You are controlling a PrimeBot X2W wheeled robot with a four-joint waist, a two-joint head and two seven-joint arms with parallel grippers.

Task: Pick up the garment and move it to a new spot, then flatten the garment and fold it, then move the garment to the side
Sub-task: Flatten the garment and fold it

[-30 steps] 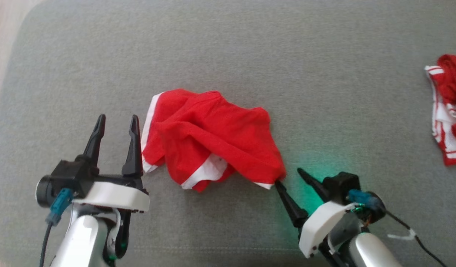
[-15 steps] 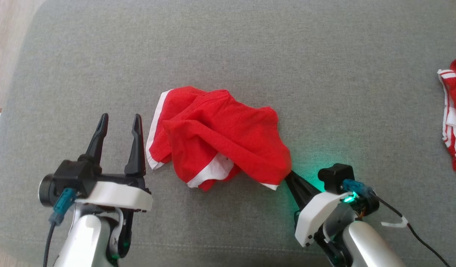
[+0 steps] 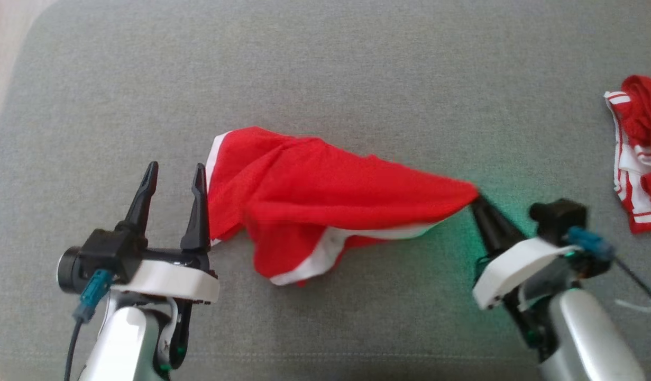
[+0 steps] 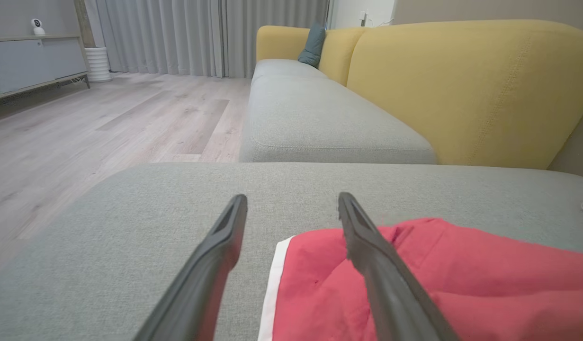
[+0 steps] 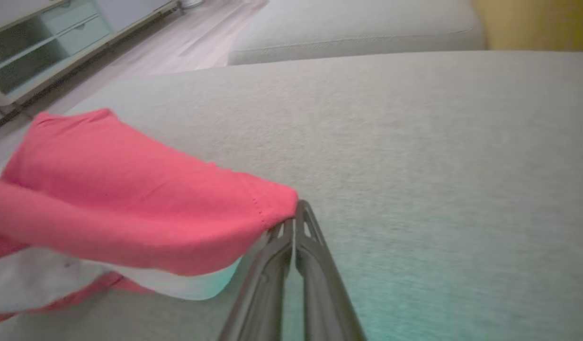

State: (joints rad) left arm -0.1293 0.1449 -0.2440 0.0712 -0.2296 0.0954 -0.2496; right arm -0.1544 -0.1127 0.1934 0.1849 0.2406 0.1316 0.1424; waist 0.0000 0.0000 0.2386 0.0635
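Note:
The garment (image 3: 325,196) is red with white trim and lies on the grey cushion (image 3: 325,69), stretched out to the right. My right gripper (image 3: 477,200) is shut on its right corner, lifted off the cushion; the right wrist view shows the two fingers pressed together at the red cloth (image 5: 144,203), gripper (image 5: 297,208). My left gripper (image 3: 175,172) stands open just left of the garment's white-edged left side. In the left wrist view its right finger (image 4: 367,241) overlaps the red cloth (image 4: 461,284), the left one over bare cushion; gripper (image 4: 291,201).
A second red-and-white cloth (image 3: 637,153) lies bunched at the cushion's right edge. Wooden floor (image 4: 83,137) lies beyond the cushion's left side. A yellow sofa back (image 4: 461,90) and another grey seat (image 4: 319,118) stand behind.
My right gripper closed on the garment's right corner, then pulled it right and up, stretching the cloth. The left gripper stayed open in place.

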